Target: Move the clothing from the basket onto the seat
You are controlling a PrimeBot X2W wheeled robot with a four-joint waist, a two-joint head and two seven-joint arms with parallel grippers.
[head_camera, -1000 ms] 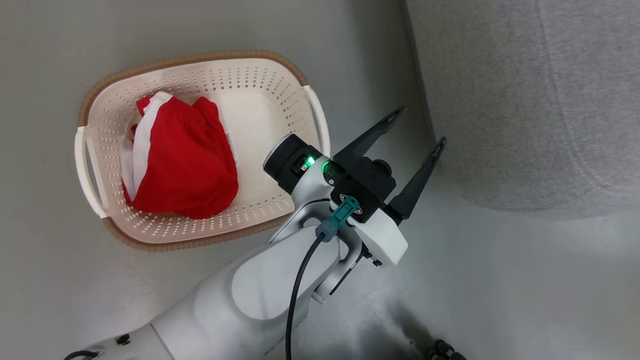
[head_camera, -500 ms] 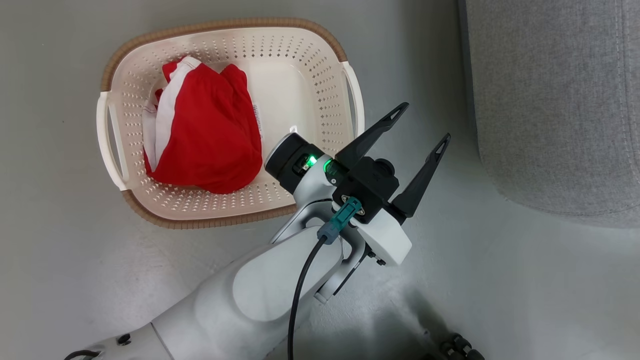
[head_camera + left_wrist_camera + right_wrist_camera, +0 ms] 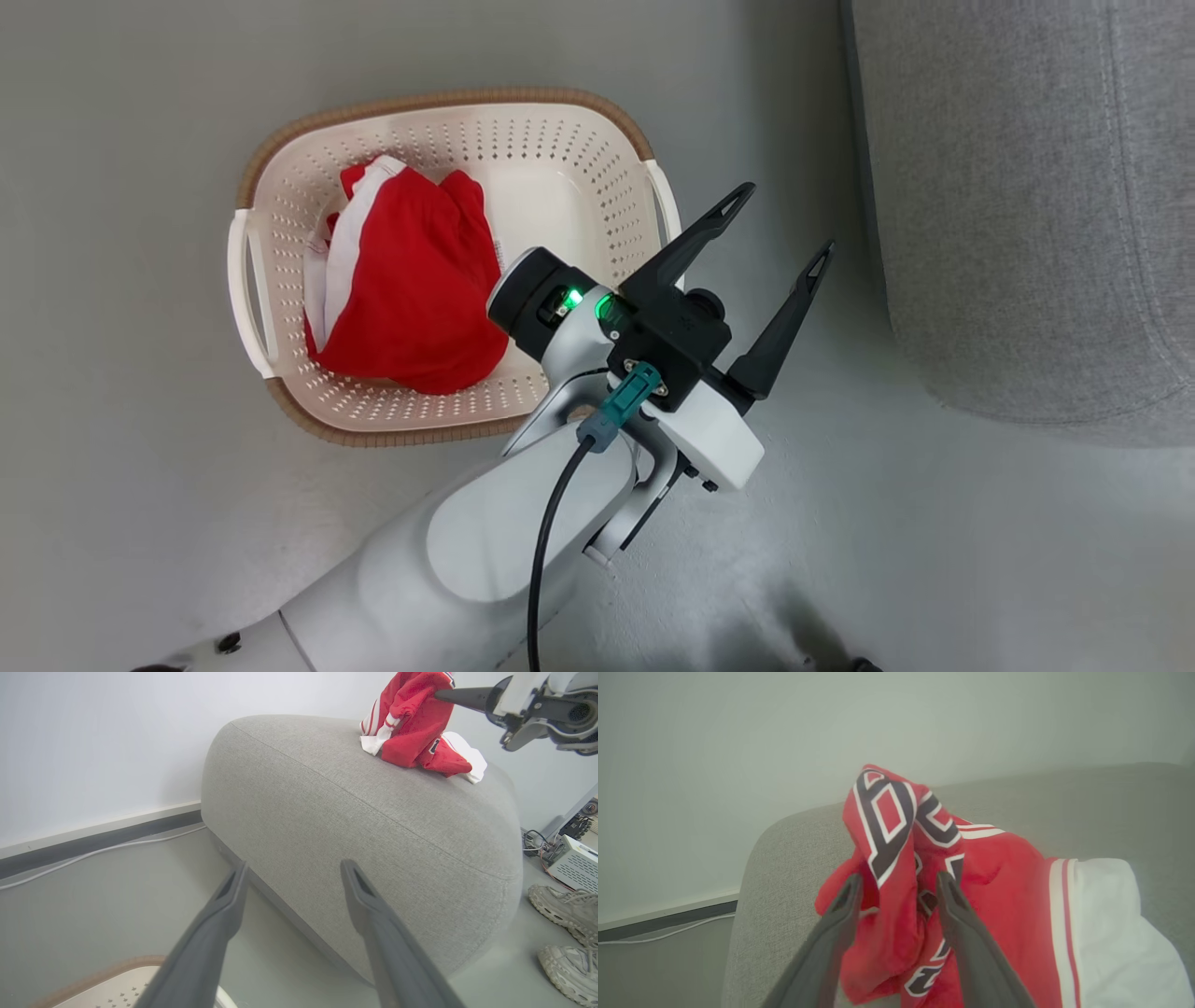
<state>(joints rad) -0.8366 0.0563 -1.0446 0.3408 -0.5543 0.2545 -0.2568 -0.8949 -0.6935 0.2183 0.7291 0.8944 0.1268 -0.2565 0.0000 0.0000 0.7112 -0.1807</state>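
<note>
A red garment with white trim [image 3: 411, 289] lies bunched in the cream basket [image 3: 448, 96] on the floor. My left gripper [image 3: 784, 221] hangs open and empty just right of the basket, between it and the grey seat [image 3: 1027, 187]; its own view shows the open left gripper [image 3: 294, 865] facing the seat [image 3: 350, 798]. Another red garment [image 3: 411, 732] rests on top of the seat. My right gripper [image 3: 899, 877] is over it, fingers parted, with a raised fold of the lettered garment [image 3: 887, 812] standing between them.
Grey floor surrounds the basket. A pair of pale shoes [image 3: 560, 905] and a white box with cables [image 3: 574, 863] sit beyond the seat's end. A white cable [image 3: 93, 854] runs along the wall's base.
The head view has shifted, so basket and seat sit differently in the picture. My left gripper stays open in about the same pose.
</note>
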